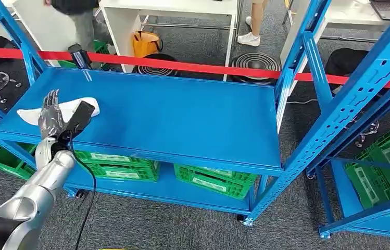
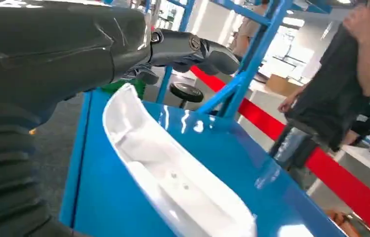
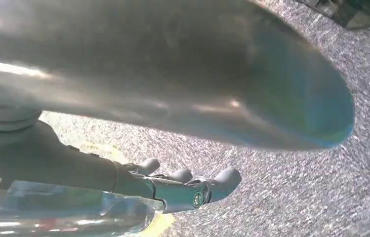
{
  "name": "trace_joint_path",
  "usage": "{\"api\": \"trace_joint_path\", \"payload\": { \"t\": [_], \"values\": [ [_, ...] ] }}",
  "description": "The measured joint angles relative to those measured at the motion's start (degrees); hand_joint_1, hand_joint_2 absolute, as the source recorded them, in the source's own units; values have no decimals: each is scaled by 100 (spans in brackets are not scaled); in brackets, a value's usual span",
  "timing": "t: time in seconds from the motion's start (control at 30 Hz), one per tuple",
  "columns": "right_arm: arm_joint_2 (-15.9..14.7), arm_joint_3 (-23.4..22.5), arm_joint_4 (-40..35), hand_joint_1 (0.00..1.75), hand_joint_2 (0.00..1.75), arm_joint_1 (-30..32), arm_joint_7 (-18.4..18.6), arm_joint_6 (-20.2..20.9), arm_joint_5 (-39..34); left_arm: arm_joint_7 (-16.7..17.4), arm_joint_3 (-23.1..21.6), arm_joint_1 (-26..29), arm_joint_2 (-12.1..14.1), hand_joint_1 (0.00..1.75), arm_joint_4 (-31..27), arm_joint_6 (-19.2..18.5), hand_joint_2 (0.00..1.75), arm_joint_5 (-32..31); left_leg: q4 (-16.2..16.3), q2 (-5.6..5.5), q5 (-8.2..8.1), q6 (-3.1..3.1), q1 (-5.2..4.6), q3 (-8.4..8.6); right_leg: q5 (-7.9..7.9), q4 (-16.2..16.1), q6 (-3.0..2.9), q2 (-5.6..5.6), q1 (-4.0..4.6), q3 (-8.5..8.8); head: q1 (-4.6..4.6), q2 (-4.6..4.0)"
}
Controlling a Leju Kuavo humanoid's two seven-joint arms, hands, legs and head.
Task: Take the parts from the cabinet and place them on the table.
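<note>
The robot's left hand [image 1: 51, 115] is raised over the near left corner of the blue shelf [image 1: 182, 117], fingers spread and straight, gripping nothing. Just beyond it lies the white part [image 1: 65, 110] — a long, curved plastic shell — flat on the shelf top, near the left edge; from the left wrist view the part [image 2: 173, 182] shows its hollow side up, with the fingers [image 2: 192, 49] extended above its far end, apart from it. The right hand [image 3: 183, 185] hangs low over the grey carpet [image 3: 296, 187], fingers loosely extended and holding nothing. Green crates [image 1: 114, 165] sit on the lower shelf level. Behind the rack runs a red barrier tape [image 1: 182, 63], and a person [image 2: 341, 84] stands beyond it.
</note>
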Motion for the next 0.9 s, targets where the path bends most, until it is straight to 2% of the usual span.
{"api": "trace_joint_path", "payload": {
  "t": [0.13, 0.3, 0.5, 0.9],
  "values": [
    [-2, 116, -6, 0, 0, -72, 9, 26, -9, 247, 0, 60, 72, 0, 39, 149, 0, -83, 0, 2, 1, -1, 1, 2, 1, 0, -1, 1, 1, 0, 0, 0],
    [55, 227, 35, 0, 0, -196, 4, 114, -4, 671, -4, 69, 208, 0, 118, 107, 0, -332, 0, 2, 3, -2, 1, 2, 1, 1, -1, 1, 2, 0, -2, 0],
    [107, 273, 94, 0, 0, -260, 0, 144, -2, 739, -28, 71, 297, 0, 186, 74, 0, -378, 0, 1, 2, -2, 1, 0, 0, 0, 0, 0, 1, 0, 0, 0],
    [142, 326, 144, 0, 0, -241, -103, 164, -55, 916, -151, 73, 313, 0, 195, -59, 0, -601, 0, 1, 2, -2, 0, 2, 0, 0, 0, 0, 0, 0, 0, 0]
  ]
}}
